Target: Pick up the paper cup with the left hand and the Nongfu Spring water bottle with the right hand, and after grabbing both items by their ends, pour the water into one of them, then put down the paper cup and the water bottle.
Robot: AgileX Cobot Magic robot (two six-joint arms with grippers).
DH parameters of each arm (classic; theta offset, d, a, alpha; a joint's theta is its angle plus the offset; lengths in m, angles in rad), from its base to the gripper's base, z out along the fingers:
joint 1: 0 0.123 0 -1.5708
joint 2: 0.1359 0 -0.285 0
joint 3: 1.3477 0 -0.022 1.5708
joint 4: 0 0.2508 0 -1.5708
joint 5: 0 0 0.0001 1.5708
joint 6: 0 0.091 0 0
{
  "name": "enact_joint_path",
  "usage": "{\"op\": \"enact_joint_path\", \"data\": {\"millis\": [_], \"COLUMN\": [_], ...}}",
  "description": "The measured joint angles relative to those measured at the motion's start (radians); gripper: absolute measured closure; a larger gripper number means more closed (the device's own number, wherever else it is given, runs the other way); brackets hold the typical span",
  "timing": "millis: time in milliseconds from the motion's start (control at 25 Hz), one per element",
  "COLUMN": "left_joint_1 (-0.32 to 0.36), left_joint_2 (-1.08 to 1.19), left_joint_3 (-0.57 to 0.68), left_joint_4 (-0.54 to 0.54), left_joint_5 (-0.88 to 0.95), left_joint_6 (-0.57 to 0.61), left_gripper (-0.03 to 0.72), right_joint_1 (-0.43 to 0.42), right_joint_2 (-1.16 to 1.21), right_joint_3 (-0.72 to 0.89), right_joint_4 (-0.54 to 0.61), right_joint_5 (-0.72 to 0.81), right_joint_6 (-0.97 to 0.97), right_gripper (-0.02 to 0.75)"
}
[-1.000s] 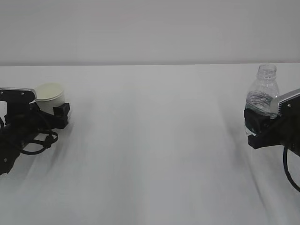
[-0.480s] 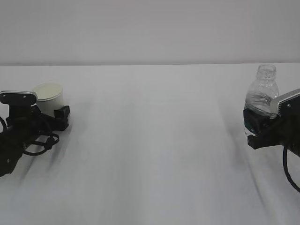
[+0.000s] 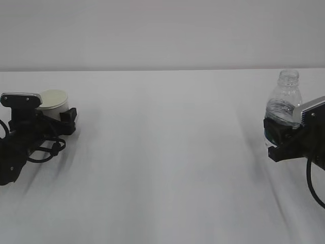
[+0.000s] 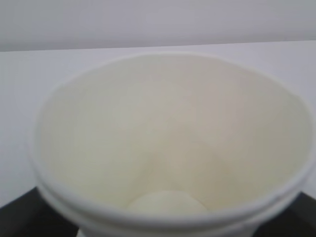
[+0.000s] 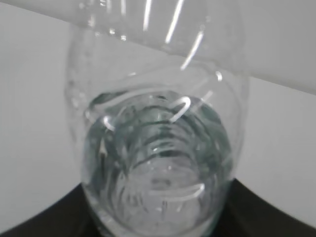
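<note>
1. The right gripper [image 3: 278, 137] is at the right edge of the exterior view, low over the white worktop [image 3: 162, 168]. Its jaws stand half apart and are closed around the lower body of the Nongfu Spring water bottle [image 3: 282, 109].
2. The bottle stands upright with an open neck. In the right wrist view the water [image 5: 158, 182] fills only its lower part.
3. The left gripper [image 3: 65, 118] is at the left side, a little farther back. Its jaws stand wide around the base of the paper cup [image 3: 53, 102].
4. The cup leans slightly, and its mouth faces up. The left wrist view shows that its inside [image 4: 163, 148] is dry and empty.
5. Cup and bottle are well apart, on opposite sides of the worktop.
</note>
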Motion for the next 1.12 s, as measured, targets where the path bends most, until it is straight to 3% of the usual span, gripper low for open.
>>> {"op": "enact_joint_path", "data": {"millis": [200,520,1120], "left_joint_1": [0.0,0.0,0.0], "left_joint_2": [0.0,0.0,0.0], "left_joint_3": [0.0,0.0,0.0], "left_joint_4": [0.0,-0.004,0.039], "left_joint_5": [0.0,0.0,-0.004], "left_joint_6": [0.0,0.0,0.0], "left_gripper": [0.009,0.143,0.241], "right_joint_1": [0.0,0.0,0.0], "right_joint_2": [0.0,0.0,0.0], "right_joint_3": [0.0,0.0,0.0], "right_joint_4": [0.0,0.0,0.0], "right_joint_5": [0.0,0.0,0.0], "right_joint_6": [0.0,0.0,0.002], "right_gripper": [0.383,0.383,0.383]}}
